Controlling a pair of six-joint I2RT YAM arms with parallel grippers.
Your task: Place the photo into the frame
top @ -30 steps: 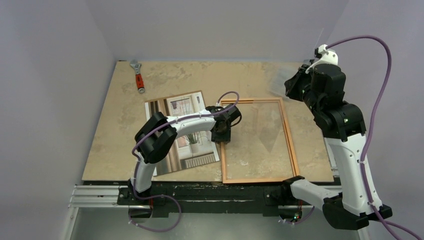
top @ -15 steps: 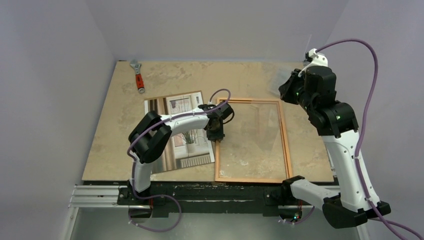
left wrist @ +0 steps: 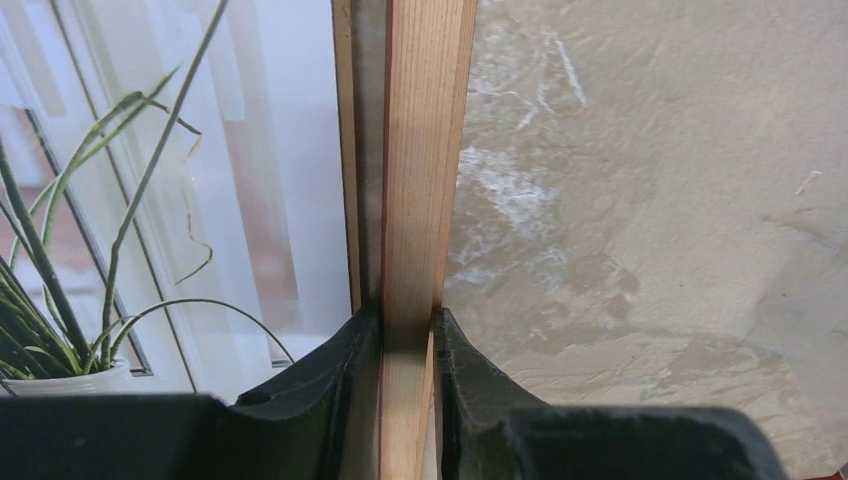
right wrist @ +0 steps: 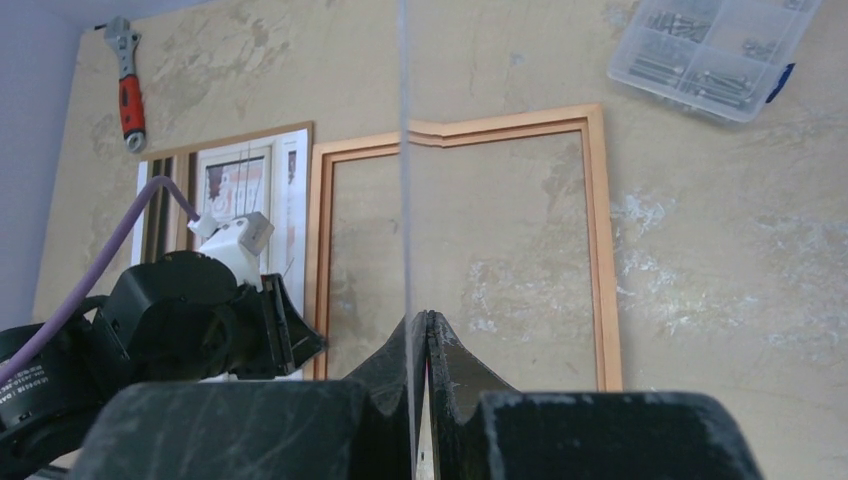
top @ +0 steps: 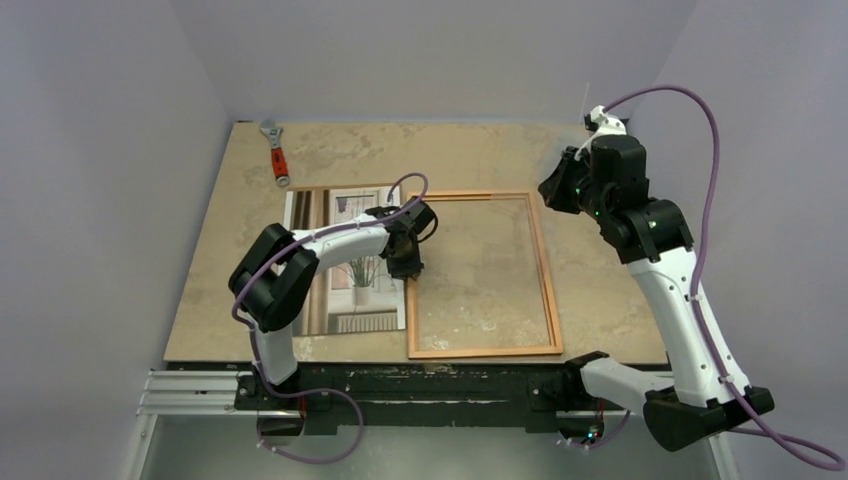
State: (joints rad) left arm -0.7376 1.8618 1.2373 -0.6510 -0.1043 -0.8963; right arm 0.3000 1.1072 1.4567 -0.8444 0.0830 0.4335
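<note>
The photo [top: 335,290] lies face up on the table left of centre, partly under my left arm. The thin orange-brown frame [top: 548,270] lies flat to its right, its left rail along the photo's right edge. My left gripper [top: 405,265] is shut on that left rail [left wrist: 420,150], with the photo [left wrist: 200,150] just beside it. My right gripper [top: 553,190] is raised above the frame's far right corner. It is shut on a thin clear sheet seen edge-on [right wrist: 403,150]. Below it lie the frame [right wrist: 600,250] and the photo [right wrist: 235,180].
A red-handled wrench [top: 277,158] lies at the table's far left. A small clear plastic box of screws [right wrist: 715,50] sits at the far right, hidden by my right arm in the top view.
My left gripper has dragged the frame to the left, up against the photo, and the photo has shifted left too. My right arm has moved left with the clear sheet.
</note>
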